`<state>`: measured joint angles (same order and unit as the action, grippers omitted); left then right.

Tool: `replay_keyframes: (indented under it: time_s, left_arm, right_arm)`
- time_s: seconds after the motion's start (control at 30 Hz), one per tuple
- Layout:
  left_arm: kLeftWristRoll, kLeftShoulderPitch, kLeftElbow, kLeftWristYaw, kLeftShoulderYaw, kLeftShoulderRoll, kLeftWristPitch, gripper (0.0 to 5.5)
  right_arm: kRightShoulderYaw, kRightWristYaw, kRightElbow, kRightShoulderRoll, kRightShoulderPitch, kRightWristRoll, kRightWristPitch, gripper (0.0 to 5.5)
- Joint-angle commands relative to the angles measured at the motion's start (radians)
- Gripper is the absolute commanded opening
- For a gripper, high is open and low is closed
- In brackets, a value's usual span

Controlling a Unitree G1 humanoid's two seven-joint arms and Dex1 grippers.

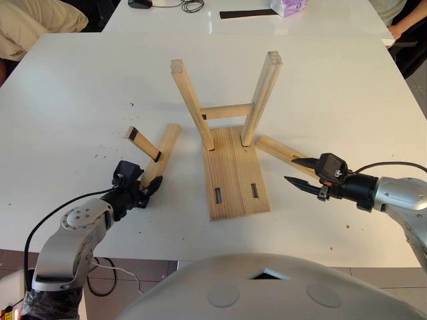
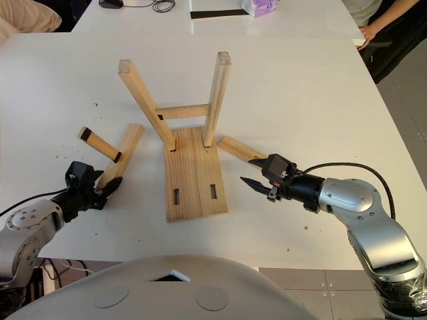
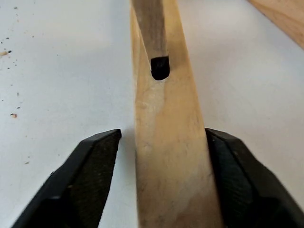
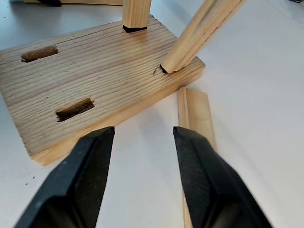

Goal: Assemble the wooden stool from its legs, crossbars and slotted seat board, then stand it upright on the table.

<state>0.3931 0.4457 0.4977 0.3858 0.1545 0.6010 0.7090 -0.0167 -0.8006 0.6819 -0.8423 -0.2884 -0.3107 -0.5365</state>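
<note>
The slotted seat board (image 1: 235, 179) lies flat mid-table. Two legs (image 1: 192, 103) (image 1: 261, 97) stand in its far slots, joined by a crossbar (image 1: 227, 111). Its two near slots (image 4: 73, 108) are empty. A loose leg (image 1: 165, 150) with a short crossbar (image 1: 143, 143) stuck in it lies left of the board. My left gripper (image 1: 150, 189) is open, its fingers (image 3: 90, 171) straddling that leg's near end (image 3: 166, 133). Another loose leg (image 1: 280, 152) lies right of the board. My right gripper (image 1: 300, 173) hovers open at its near end (image 4: 194, 109), holding nothing.
Small wood crumbs (image 1: 103, 143) dot the table left of the loose leg. At the far edge sit a purple packet (image 1: 288, 7), a black strip (image 1: 247, 14) and a mouse (image 1: 140, 3). The table's front edge (image 1: 200, 257) runs just behind both grippers.
</note>
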Motion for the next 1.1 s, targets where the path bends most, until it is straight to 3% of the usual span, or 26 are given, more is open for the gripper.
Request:
replay_keyframes:
  time_s: [0.03, 0.13, 0.37, 0.53, 0.63, 0.8, 0.97, 1.03, 1.1]
  left_arm:
    - [-0.037, 0.022, -0.086, 0.022, -0.034, 0.001, 0.005, 2.44]
    - [-0.017, -0.04, -0.132, 0.046, 0.001, 0.002, -0.03, 2.02]
    - [0.127, -0.351, -0.246, 0.087, 0.182, -0.025, -0.11, 2.02]
    - [0.521, -0.605, -0.18, 0.147, 0.418, -0.002, -0.085, 2.02]
    - [0.795, -0.708, -0.13, 0.144, 0.484, 0.054, -0.013, 2.02]
    - [1.133, -0.747, 0.056, 0.175, 0.39, 0.096, 0.061, 2.02]
    - [1.194, -0.715, 0.161, 0.173, 0.28, 0.073, 0.045, 2.02]
    - [1.2, -0.693, 0.197, 0.176, 0.254, 0.068, 0.037, 2.02]
    - [1.186, -0.667, 0.231, 0.193, 0.234, 0.066, 0.025, 2.02]
  right_arm:
    - [0.003, -0.001, -0.01, -0.003, 0.026, 0.008, 0.01, 2.29]
    - [0.01, 0.002, -0.014, 0.0, 0.035, 0.01, 0.012, 2.29]
    - [0.006, -0.033, -0.068, -0.007, 0.143, -0.005, 0.034, 2.29]
    - [-0.107, -0.064, -0.094, 0.023, 0.28, -0.188, -0.032, 2.29]
    - [-0.18, -0.052, -0.092, 0.041, 0.399, -0.37, -0.112, 2.29]
    - [-0.24, 0.014, -0.107, 0.057, 0.668, -0.74, -0.253, 2.29]
    - [-0.231, 0.034, -0.174, 0.03, 0.837, -1.06, -0.369, 2.94]
    - [-0.21, 0.038, -0.21, 0.017, 0.901, -1.125, -0.409, 3.27]
    - [-0.174, 0.02, -0.235, 0.003, 0.949, -1.133, -0.444, 3.27]
